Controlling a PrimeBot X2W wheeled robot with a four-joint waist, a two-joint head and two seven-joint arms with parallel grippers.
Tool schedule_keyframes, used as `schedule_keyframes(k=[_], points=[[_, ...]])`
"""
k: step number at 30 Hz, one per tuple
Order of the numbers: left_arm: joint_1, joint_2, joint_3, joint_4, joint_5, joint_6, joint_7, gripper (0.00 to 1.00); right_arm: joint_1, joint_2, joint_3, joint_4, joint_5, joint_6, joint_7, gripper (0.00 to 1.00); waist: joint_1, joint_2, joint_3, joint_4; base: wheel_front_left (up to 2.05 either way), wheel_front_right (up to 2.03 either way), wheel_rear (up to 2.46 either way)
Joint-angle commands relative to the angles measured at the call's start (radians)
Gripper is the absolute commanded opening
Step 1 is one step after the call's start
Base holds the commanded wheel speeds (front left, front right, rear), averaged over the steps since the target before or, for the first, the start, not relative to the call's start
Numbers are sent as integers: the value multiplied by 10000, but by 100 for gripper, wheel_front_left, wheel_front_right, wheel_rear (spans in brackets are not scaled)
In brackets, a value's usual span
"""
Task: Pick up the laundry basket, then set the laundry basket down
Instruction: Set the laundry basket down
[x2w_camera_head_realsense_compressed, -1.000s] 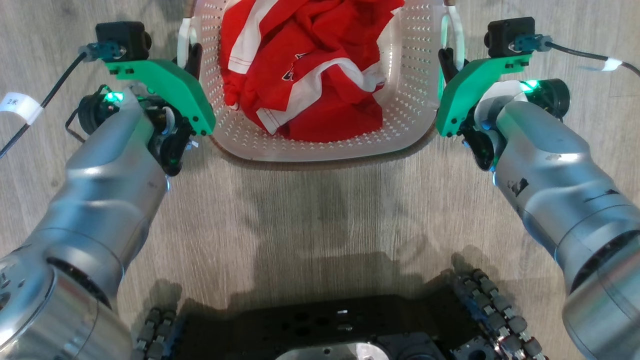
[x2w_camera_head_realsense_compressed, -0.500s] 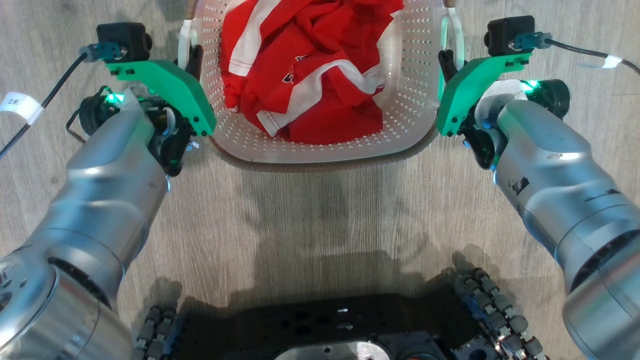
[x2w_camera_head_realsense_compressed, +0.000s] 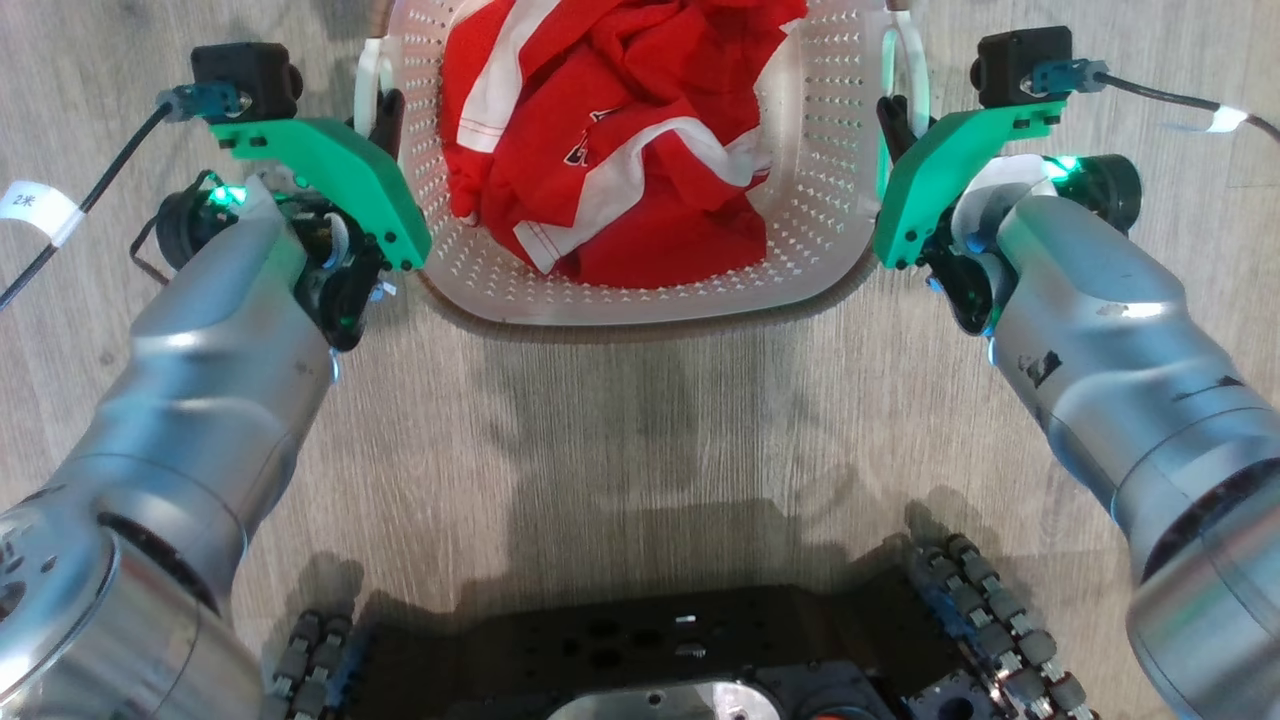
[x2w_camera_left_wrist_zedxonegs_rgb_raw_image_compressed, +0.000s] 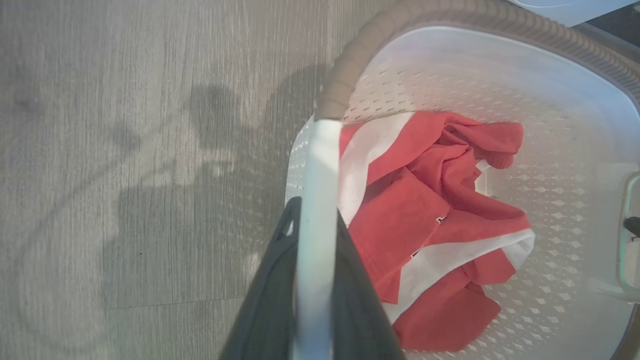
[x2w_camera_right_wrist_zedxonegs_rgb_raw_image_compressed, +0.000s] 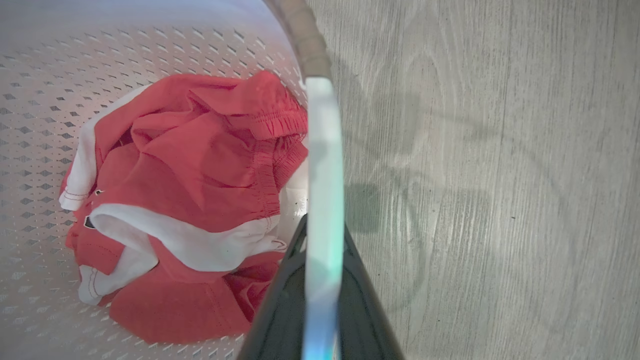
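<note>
The left gripper (x2w_camera_head_realsense_compressed: 386, 108) pinches the basket (x2w_camera_head_realsense_compressed: 640, 300) at 9 o'clock, the right gripper (x2w_camera_head_realsense_compressed: 893, 118) at 3. The handles (x2w_camera_head_realsense_compressed: 366, 75) are thin. One slip could tip it and spill the shirt (x2w_camera_head_realsense_compressed: 620, 150).

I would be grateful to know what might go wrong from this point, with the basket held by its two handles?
1. Each arm's jaws are shut on a thin white handle alone, the left handle and the right handle, so the laundry basket might slip or swing.
2. If the arms move unevenly, the basket could tilt, and the loosely bunched red-and-white garment could slide or spill out.
</note>
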Motion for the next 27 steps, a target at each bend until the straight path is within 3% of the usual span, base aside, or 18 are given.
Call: schedule_keyframes(k=[1,3,4,5,6,14,27], points=[[-214,322,102,-63,-150,-69,-28,0,626,-50,74,151,-83,-27,225,0,1,-1,-23,-15,0,0,0],[-215,323,36,-36,-147,-69,22,0,634,-18,46,151,-59,-27,215,0,1,-1,-38,-12,0,0,0],[-227,316,12,-13,-140,-69,6,0,628,7,35,135,-33,-27,176,10,1,-1,-43,-3,0,0,0],[-227,298,-32,16,-132,-69,60,38,679,42,55,25,21,-27,300,65,1,-1,-52,6,0,0,0],[-238,287,-55,63,-131,-69,71,100,708,60,82,-87,58,-27,372,100,1,-1,-61,10,0,0,0],[-114,225,-45,202,-293,-69,-95,100,826,-118,283,-570,231,-27,18,100,1,-1,-265,53,0,0,0],[920,231,179,183,62,-69,-430,100,1832,-487,434,-790,533,-27,-642,100,1,-1,-2085,158,0,0,0]])
